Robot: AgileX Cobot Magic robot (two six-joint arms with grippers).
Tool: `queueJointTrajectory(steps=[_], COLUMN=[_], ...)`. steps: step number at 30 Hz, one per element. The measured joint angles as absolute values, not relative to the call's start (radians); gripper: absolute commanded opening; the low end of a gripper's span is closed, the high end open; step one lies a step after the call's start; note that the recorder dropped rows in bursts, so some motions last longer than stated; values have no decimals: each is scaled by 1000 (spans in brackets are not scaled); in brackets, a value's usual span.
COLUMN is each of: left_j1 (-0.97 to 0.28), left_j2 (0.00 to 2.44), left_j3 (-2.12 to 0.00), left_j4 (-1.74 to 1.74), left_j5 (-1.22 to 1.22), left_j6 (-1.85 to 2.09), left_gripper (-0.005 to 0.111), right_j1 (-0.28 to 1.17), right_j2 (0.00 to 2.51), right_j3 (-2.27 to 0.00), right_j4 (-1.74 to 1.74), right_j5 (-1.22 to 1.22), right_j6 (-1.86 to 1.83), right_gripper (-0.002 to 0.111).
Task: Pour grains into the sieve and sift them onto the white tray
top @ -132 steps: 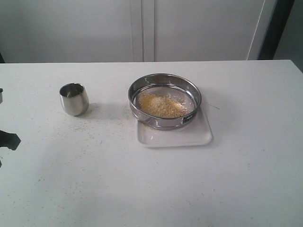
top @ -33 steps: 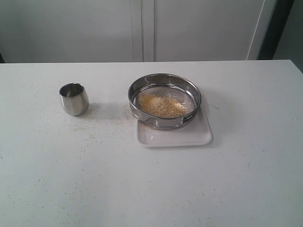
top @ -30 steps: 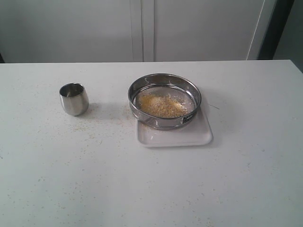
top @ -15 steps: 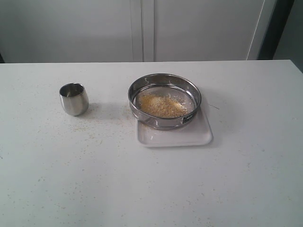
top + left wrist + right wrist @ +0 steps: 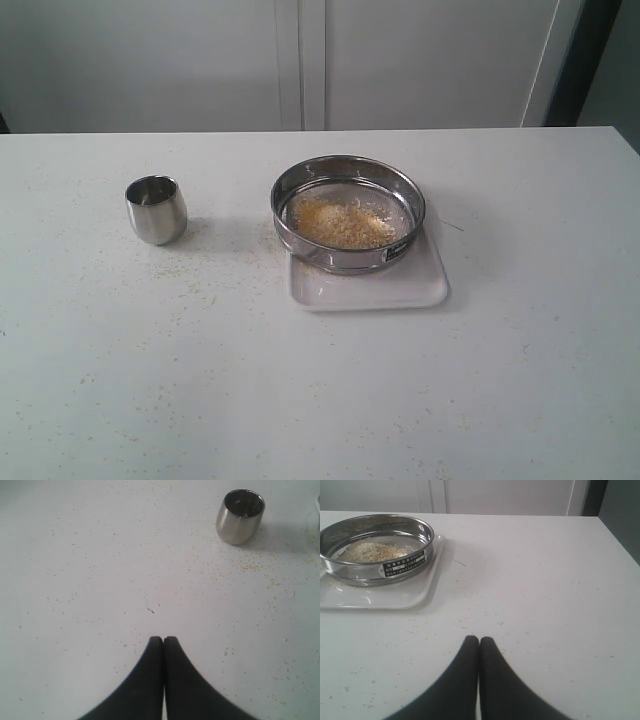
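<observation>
The wide round shallow steel sieve [image 5: 336,262] rests on the flat rectangular white tray [image 5: 405,287], set toward the tray's far side, near the middle of the white counter [image 5: 300,400]. A loose heap of golden-yellow and pale beige grains [image 5: 340,222] lies on its mesh. A small rounded steel cup [image 5: 157,210] stands upright well apart on the left, with stray grains scattered [image 5: 250,566] on the counter beside it. The sieve looks stiff and fairly light, but its polished wall is probably slippery and its fine mesh easily dented. The sound hold is therefore likely on the rim wall, one jaw inside and one outside. A good spot would be near the small dark label [image 5: 404,562], where the mesh behind it is bare of grain. The grains will roll and spill at any tilt, so the sieve wants to be kept level and shaken gently. The thin tray may well slide on the smooth counter if the sieve drags on it. Neither arm shows in the exterior view. In the wrist views the left arm's jaws are pressed together and hold nothing, hanging high over bare counter with the cup off to one side. The right arm's jaws are likewise closed and empty, aimed across the counter with the sieve and tray off to one side, well apart from both.
</observation>
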State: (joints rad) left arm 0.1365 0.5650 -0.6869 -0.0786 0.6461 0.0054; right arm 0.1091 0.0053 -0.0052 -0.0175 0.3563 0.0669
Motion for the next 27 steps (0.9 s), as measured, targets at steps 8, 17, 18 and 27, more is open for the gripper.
queueJointTrajectory(steps=[8,17,18,27], left_j1=[136,136,136,136], left_j2=[565,565,565,565], left_j3=[-687,-687,-687,-687], left_j4=[-79,-79,-79,-79], left_j5=[646,646,646,646], left_j6=[5,5,5,5], left_gripper=[0,0,0,0], right_j1=[109,109,109,109], right_j2=[5,5,5,5], right_j3=[-5,-5,-5,-5], right_j4=[-18,-18,-18,-18], right_j5=[350,156,123,-89], right_j6=[67,67,67,67], right_gripper=[0,0,0,0])
